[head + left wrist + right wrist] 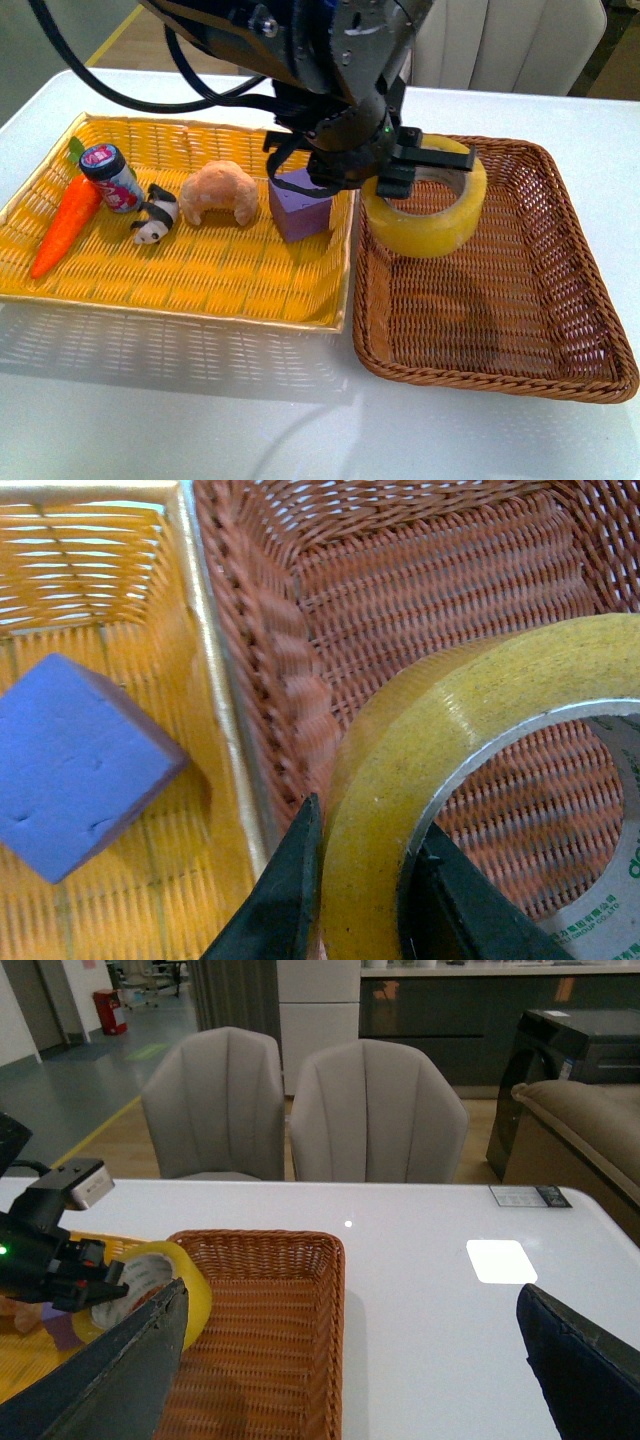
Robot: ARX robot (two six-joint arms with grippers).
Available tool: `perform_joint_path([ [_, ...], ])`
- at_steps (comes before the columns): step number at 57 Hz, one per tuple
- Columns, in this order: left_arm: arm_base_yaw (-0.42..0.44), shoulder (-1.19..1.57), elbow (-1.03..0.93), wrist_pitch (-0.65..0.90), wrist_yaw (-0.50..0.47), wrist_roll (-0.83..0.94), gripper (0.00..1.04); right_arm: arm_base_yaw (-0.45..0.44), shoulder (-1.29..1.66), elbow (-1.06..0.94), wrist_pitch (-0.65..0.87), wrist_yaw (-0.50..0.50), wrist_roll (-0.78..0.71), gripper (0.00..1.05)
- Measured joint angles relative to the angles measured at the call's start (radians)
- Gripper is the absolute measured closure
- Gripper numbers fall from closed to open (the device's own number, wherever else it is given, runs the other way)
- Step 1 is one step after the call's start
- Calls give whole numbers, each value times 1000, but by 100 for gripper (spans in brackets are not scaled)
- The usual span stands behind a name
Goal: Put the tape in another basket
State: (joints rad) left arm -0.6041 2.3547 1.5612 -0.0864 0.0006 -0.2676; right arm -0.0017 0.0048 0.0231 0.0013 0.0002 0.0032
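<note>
The yellowish tape [432, 218] hangs over the far-left part of the brown wicker basket [560, 300], just inside the rim that borders the yellow tray. My left gripper [405, 170] is shut on the tape, one finger outside the roll's wall and one inside the core. In the left wrist view the tape [400, 780] sits pinched between the dark fingers [285, 900], with the basket [440, 590] weave below. My right gripper [350, 1380] stands open above the white table beside the basket [270, 1340], holding nothing; the tape [190, 1290] shows at its left.
A yellow woven tray [200, 275] lies left of the basket, holding a purple cube [300, 208], a croissant [220, 192], a toy panda [155, 215], a small can [112, 178] and a carrot [68, 225]. Two grey chairs [375, 1110] stand beyond the table's far edge.
</note>
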Motion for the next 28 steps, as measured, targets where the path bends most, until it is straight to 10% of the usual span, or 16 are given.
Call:
perform_joint_path([
  [28,-41,101,119,-53,-9,-16,89,0,0,0,0,0,0,9],
])
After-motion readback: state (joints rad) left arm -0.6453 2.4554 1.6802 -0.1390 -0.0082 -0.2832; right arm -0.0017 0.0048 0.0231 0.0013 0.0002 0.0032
